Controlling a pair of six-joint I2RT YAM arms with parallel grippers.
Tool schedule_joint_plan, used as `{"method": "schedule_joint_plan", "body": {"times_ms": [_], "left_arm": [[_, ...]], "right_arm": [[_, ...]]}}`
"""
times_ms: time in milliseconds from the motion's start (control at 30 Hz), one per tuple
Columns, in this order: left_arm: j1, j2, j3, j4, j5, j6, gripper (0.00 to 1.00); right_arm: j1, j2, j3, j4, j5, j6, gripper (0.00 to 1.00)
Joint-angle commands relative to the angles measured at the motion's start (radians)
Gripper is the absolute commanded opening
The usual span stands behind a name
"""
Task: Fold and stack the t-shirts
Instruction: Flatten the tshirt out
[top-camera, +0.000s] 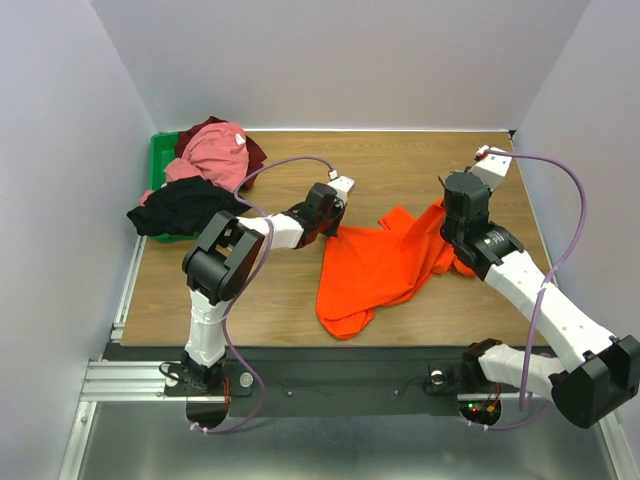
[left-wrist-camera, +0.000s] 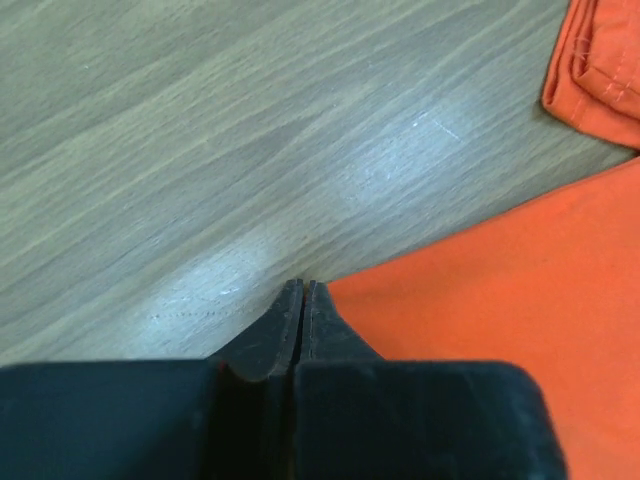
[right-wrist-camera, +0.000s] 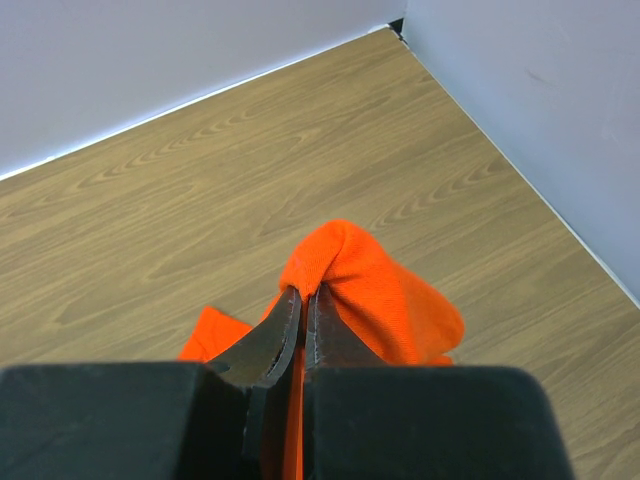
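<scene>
The orange t-shirt (top-camera: 375, 270) is soft, matte cloth lying crumpled on the right-centre of the table (top-camera: 420, 160), a smooth board with a pale wood grain and a faint sheen. Its lower part spreads flat in a rough wedge, while its upper right part is gathered into creased folds that rise toward the right gripper (right-wrist-camera: 303, 295). That claw is pinched tight on the shirt: orange cloth shows in the slit between its dark curved fingers (right-wrist-camera: 270, 340) and bulges in a rounded hump just past the tips. The left gripper (left-wrist-camera: 303, 292) is down at the shirt's left edge with its fingertips pressed together against the wood; the orange edge meets the right-hand finger, and a little of the cloth is caught between them. A doubled, stitched hem (left-wrist-camera: 600, 70) lies beyond it. At the far left corner a green bin (top-camera: 157, 160) of hard plastic holds a loose heap: the pink t-shirt (top-camera: 215, 152) on top, the maroon t-shirt (top-camera: 255, 155) behind it, and the black t-shirt (top-camera: 180, 205) spilling over the front rim onto the table. Plain pale walls (right-wrist-camera: 150, 50) close in the table on three sides.
</scene>
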Motion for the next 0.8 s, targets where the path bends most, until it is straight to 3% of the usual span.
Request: {"method": "schedule_joint_plan", "body": {"times_ms": [0,133,333,533,633,667,767], "left_arm": [[-0.002,-0.003,0.028,-0.022,-0.050,0.008,0.00],[0.000,-0.045,0.014,-0.019,-0.085,0.008,0.00],[0.000,-0.273,-0.101,0.044,-0.249,-0.032,0.00],[-0.003,-0.673,-0.291,0.143,-0.388,-0.081,0.00],[-0.018,-0.911,-0.346,0.151,-0.388,-0.084,0.00],[-0.019,-0.911,-0.346,0.151,-0.388,-0.083,0.00],[-0.040,-1.102,-0.375,0.147,-0.395,-0.075,0.00]], "right_arm": [[-0.009,-0.027,0.001,0.063,0.017,0.007,0.01],[-0.009,-0.022,0.001,0.065,0.012,0.005,0.01],[-0.009,-0.018,0.007,0.065,0.011,-0.001,0.01],[-0.009,-0.054,0.027,0.063,-0.043,-0.027,0.01],[-0.007,-0.094,0.036,0.063,-0.057,-0.048,0.01],[-0.007,-0.110,0.036,0.063,-0.063,-0.053,0.01],[-0.004,-0.188,0.044,0.056,-0.130,-0.062,0.01]]}}
